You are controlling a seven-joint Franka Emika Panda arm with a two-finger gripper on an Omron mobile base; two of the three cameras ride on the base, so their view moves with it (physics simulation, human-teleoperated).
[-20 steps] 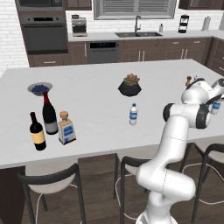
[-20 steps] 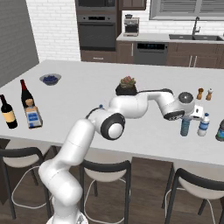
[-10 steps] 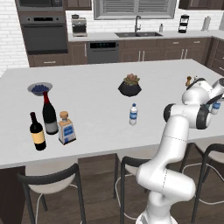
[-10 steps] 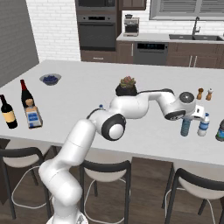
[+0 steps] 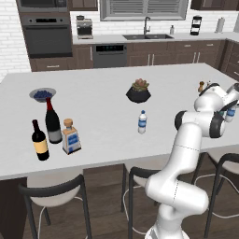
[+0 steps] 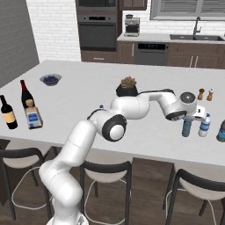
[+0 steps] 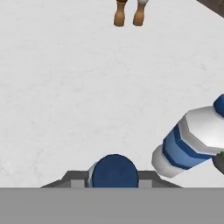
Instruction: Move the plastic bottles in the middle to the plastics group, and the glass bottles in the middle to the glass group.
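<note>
Gripper (image 6: pixel 188 125) pinching the teal-blue bottle (image 6: pixel 186 128) near its cap, bottle upright at the right end of the island counter (image 6: pixel 88 83), toward the front edge. Just beside it — the clear water bottle (image 6: pixel 204 125), blue cap, blue label. In the hand view the dark blue cap sits between the finger tips.

Handling, as a guess: light, thin-walled plastic, smooth; likely to flex or slip if squeezed hard. Best taken at the neck under the cap.

Nearby: two small shakers (image 6: pixel 205 94) farther back, a dark bottle (image 6: pixel 221 131) at the far right. Second clear bottle (image 5: pixel 142 122) mid-counter, unmoved. Corked square bottle (image 5: pixel 70 137) stands by the wine bottles (image 5: pixel 46 127) at the left end.
</note>
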